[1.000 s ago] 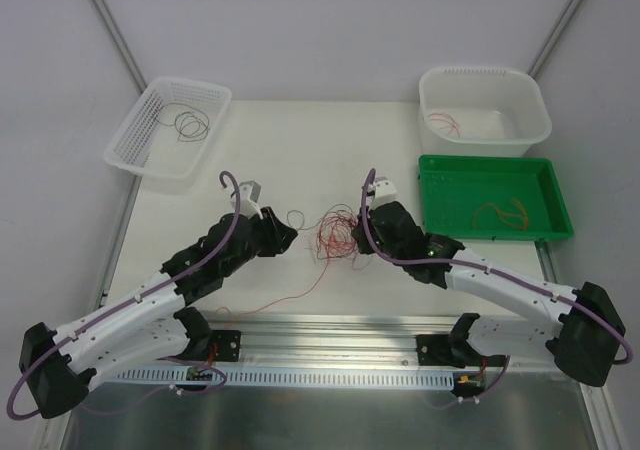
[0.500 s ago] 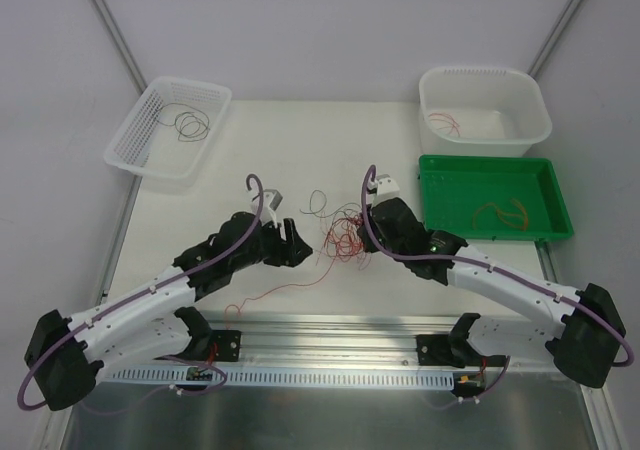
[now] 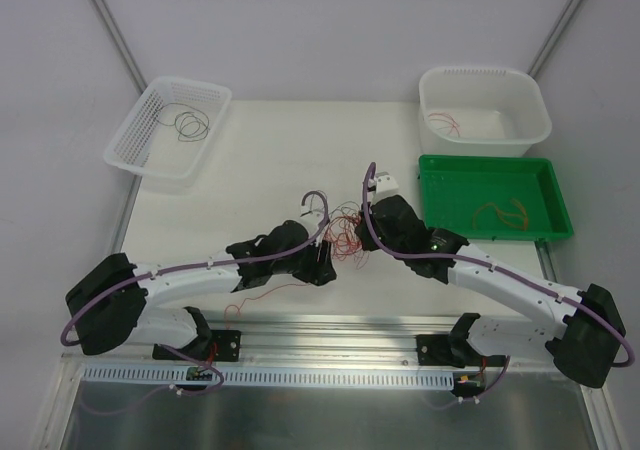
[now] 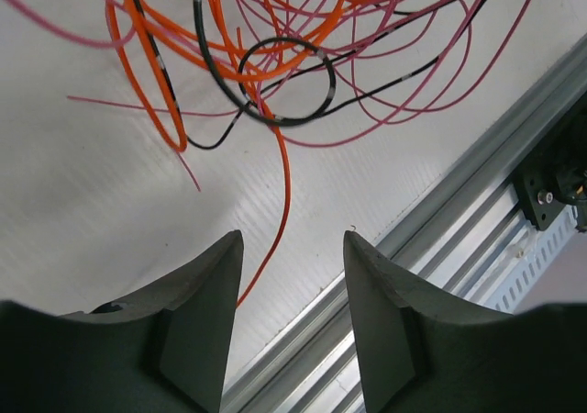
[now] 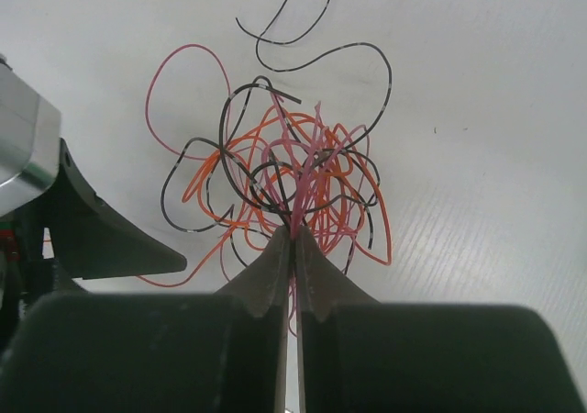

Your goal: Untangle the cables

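One tangle of thin red, orange and black cables (image 3: 345, 232) lies on the white desk (image 3: 270, 165); my right hand (image 5: 294, 234) pinches its strands, and my left hand (image 4: 293, 240) gapes over an orange strand, which I judge it should grip next.

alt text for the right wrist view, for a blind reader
The right claw is shut on a few pink strands at the near edge of the cables, a loose tangle of orange, pink and black wires lying on a white table.
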Motion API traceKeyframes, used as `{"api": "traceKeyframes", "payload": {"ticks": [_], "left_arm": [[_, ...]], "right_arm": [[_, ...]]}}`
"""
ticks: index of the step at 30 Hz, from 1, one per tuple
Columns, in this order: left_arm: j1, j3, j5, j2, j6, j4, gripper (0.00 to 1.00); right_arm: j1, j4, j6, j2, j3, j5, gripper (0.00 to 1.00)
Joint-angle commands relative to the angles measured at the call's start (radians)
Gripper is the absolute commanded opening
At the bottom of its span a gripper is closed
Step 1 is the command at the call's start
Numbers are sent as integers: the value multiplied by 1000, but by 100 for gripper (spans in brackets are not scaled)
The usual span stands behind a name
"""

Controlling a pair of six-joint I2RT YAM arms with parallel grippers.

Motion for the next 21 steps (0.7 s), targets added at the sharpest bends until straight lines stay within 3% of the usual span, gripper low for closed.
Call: {"api": "traceKeyframes", "payload": {"ticks": [1,4,6,8,18,21], "left_arm": [[-22,57,-72,49,25,74,47],[-27,73,-78,84,23,75,37],[-28,80,-103,86,23,74,14],[-28,74,-106,71,26,72,0],[-1,77,-236,-308,46,-98,0],[117,107,-239,-406,36,-242,0]], "right_arm": [[-2,21,3,-22,46,-16,1],[-1,26,3,-22,42,-17,1],[-2,24,0,-22,41,-16,1],[-1,20,-6,-23,29,3,1],[-76,44,9,3,-102,34,1],[-88,65,20,27,-128,18,1]]}}
